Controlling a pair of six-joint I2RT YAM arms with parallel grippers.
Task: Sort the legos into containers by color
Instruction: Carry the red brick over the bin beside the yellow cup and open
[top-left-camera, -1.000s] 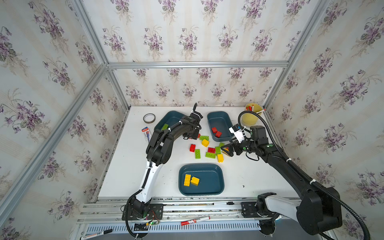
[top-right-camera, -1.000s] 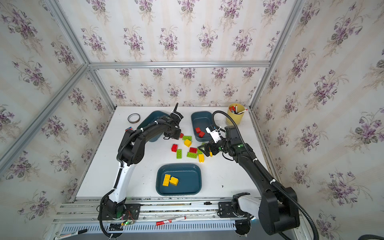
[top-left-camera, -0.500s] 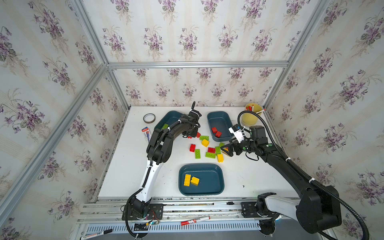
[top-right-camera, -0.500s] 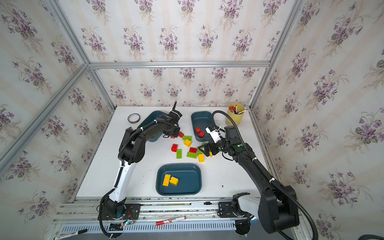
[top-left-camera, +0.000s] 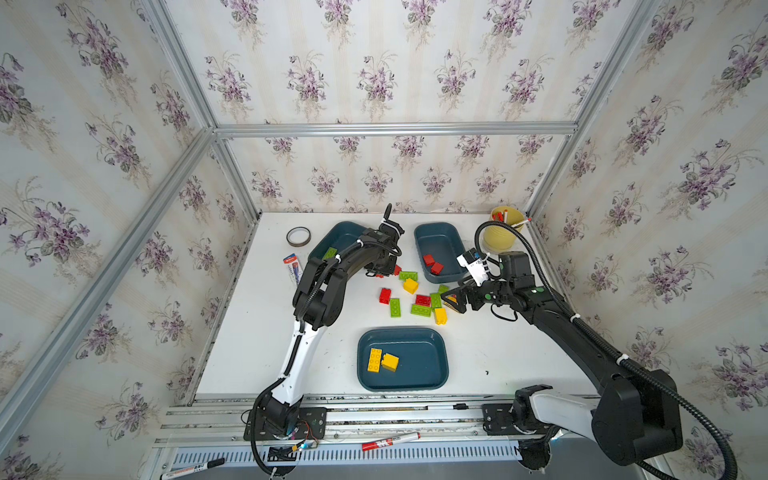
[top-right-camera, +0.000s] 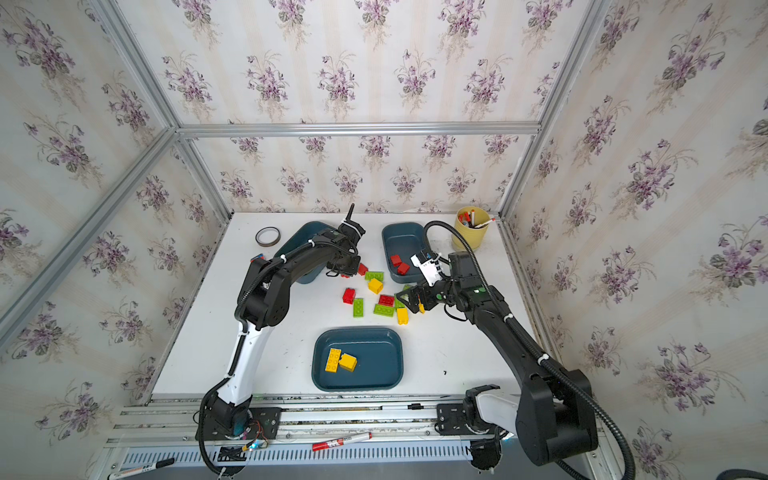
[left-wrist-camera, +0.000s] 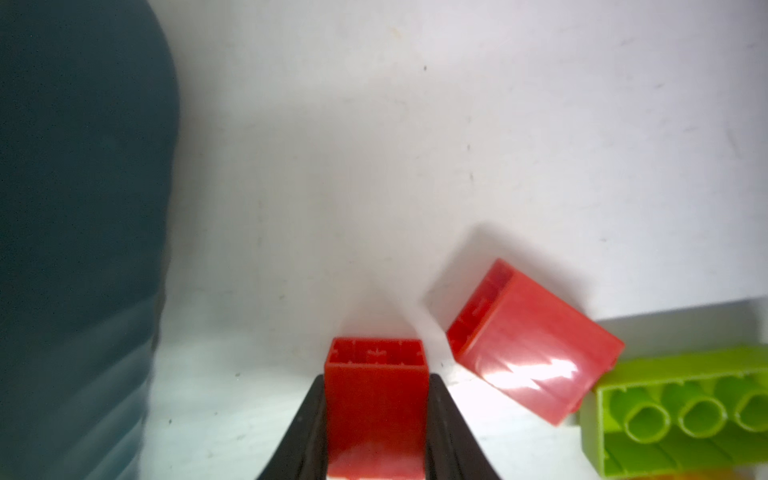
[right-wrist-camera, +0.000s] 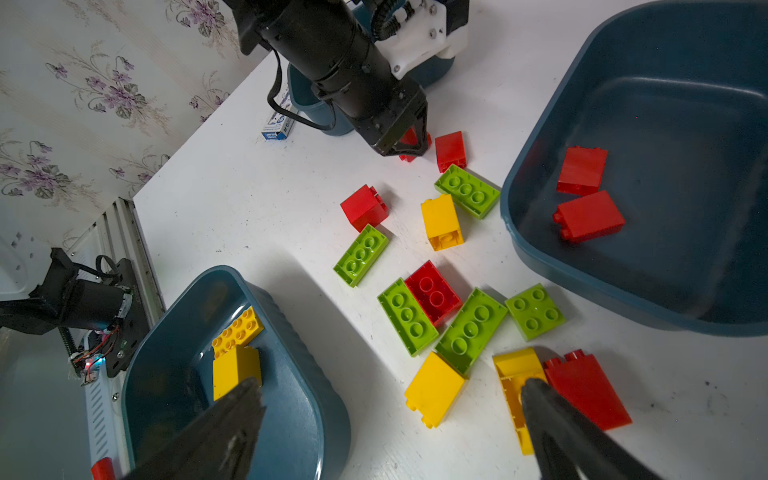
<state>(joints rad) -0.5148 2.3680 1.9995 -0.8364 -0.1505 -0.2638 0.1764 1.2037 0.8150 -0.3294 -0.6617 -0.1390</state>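
- Left gripper (left-wrist-camera: 376, 379): the jaws have just drawn together and now clamp a red brick (left-wrist-camera: 376, 415) by its two side walls. The brick's hollow underside shows in the wrist camera. Whether the brick has left the white table (top-left-camera: 257, 332) cannot be told.
- Held brick, location: between the far left tray (top-left-camera: 345, 237) and the far right tray (top-left-camera: 436, 228). It lies just beside a second red brick (left-wrist-camera: 532, 345), which seems to touch a lime green oblong brick (left-wrist-camera: 681, 411).
- Right gripper (right-wrist-camera: 392, 388): jaws wide apart with nothing between them, unchanged over the last second. It hangs over a yellow brick (right-wrist-camera: 513, 374) lying on its side at the edge of the loose pile.
- Far left tray: one green brick (top-left-camera: 330, 252) visible; the arm hides the rest.
- Far right tray: two red bricks (top-left-camera: 432, 264).
- Near tray (top-left-camera: 424, 365): two yellow bricks (top-left-camera: 381, 360).
- Loose stock: about a dozen red, yellow and lime green bricks remain mid-table, so sorting looks about a third done.
- Meaning: the grasp step appears complete. The likely next move is to lift the brick and carry it to the far right tray, clearing its red neighbour on the way.
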